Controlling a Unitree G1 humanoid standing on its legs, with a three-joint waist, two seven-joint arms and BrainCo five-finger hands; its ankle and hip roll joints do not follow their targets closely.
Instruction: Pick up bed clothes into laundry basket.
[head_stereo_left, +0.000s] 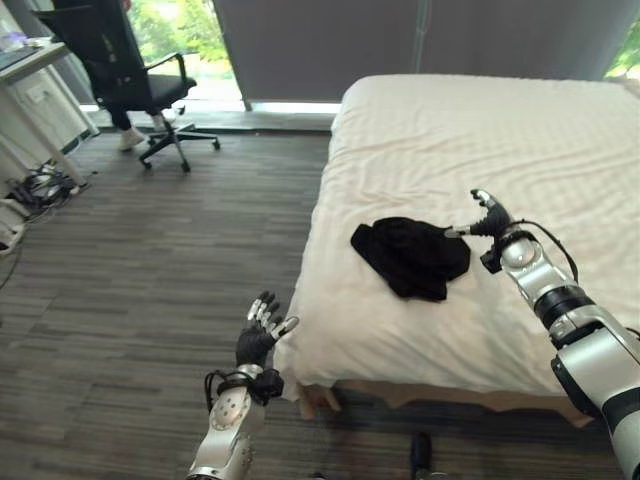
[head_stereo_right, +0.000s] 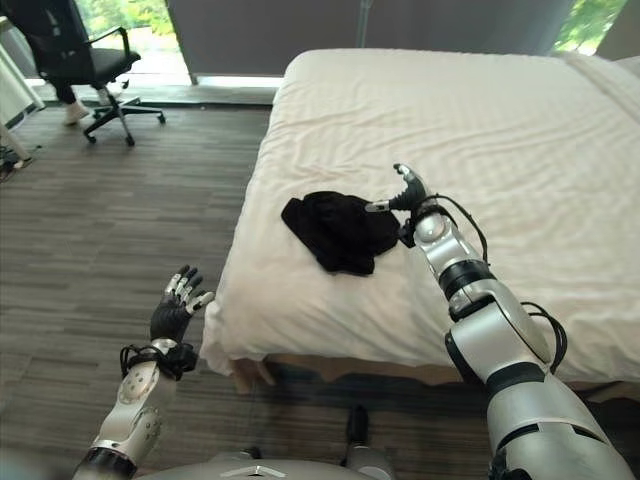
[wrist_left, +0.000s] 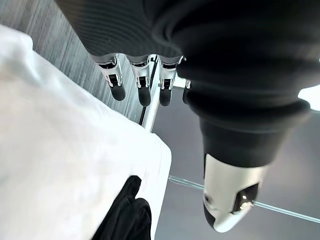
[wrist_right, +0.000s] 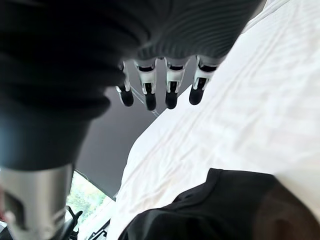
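Hovering our right hand (head_stereo_left: 492, 222) with fingers spread, gripping nothing; black garment (head_stereo_left: 412, 256) lying on bed (head_stereo_left: 520, 130) just beside fingertips. We are judging pickup not begun. Left hand (head_stereo_left: 258, 338) hanging open-fingered.

— What's there to pick up?
— One black garment (head_stereo_left: 412, 255), crumpled into a loose, flattish heap.
— Where does it lie?
— On the white bed (head_stereo_left: 500, 140), near the left edge at the foot end, wholly on the sheet.
— Is anything holding it?
— No, it rests on the bed alone.
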